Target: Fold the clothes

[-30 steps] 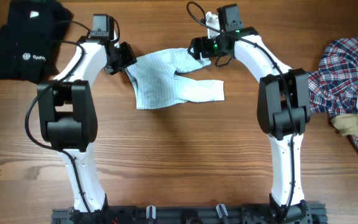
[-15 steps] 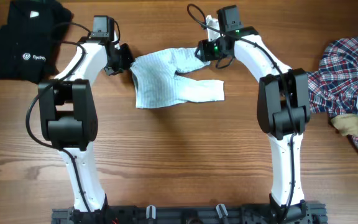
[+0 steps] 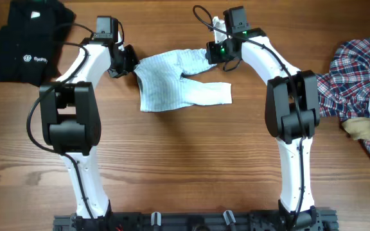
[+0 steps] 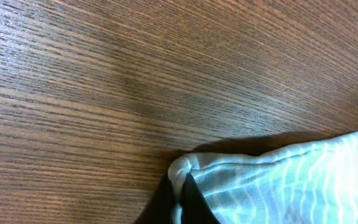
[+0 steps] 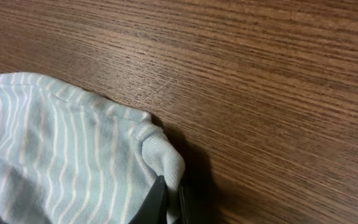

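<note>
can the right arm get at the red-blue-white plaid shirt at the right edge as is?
Probably not yet: the right gripper is shut on a corner of the pale-blue striped garment. The red-blue-white plaid shirt lies on that arm's side, nothing between; likely reachable once it lets go.

The striped garment is pale blue with fine white stripes. Far left, the black garment bears a white logo. On the right, the plaid shirt is red, blue and white, and the beige piece is plain. The table is brown wood grain.
</note>
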Robot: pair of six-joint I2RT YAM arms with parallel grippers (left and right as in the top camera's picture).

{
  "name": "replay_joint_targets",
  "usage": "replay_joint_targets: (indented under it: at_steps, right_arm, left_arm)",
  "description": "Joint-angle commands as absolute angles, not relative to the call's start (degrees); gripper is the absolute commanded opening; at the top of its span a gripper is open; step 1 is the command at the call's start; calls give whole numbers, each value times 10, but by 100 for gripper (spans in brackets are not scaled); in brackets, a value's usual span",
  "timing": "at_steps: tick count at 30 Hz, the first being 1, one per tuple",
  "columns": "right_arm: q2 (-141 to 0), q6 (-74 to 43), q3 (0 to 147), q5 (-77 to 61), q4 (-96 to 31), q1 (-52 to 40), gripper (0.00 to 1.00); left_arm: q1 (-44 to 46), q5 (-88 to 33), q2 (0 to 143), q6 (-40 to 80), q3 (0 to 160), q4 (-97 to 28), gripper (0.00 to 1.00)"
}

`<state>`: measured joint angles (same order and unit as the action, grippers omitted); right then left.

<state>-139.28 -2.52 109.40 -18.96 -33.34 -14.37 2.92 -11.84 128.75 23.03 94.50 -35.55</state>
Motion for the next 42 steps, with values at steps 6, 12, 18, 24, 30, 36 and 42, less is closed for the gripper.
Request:
replay_joint_targets:
  at_steps: [6,12,18,24,30,36,42]
  right_arm:
    - [-1373,-30,1100,-161,-314,-142,4]
    - [-1359,-30,1100,-161,-313,-142,4]
    - [-1357,-30,1100,-167,-311,-142,4]
    - [-1357,-30,1100,-167,-311,-142,4]
    - [-1346,-30,1100,-167,-313,-142,4]
    - [-1329,-30,1100,-164,-350,-142,4]
    - [-1328,-30,1100,-164,-360,-142,4]
  left_arm:
    - [28,-140,1287,227,945,-352,4]
    - [28,-197,1267,197,945,-343,4]
    - [28,-215,1261,192,945,-343,4]
    - [28,-214,1247,182,945,-343,4]
    - [28,-210,1230,168,945,-347,4]
    - [28,-208,1227,167,945,-384,4]
    - [28,-208,1224,167,945,-397,4]
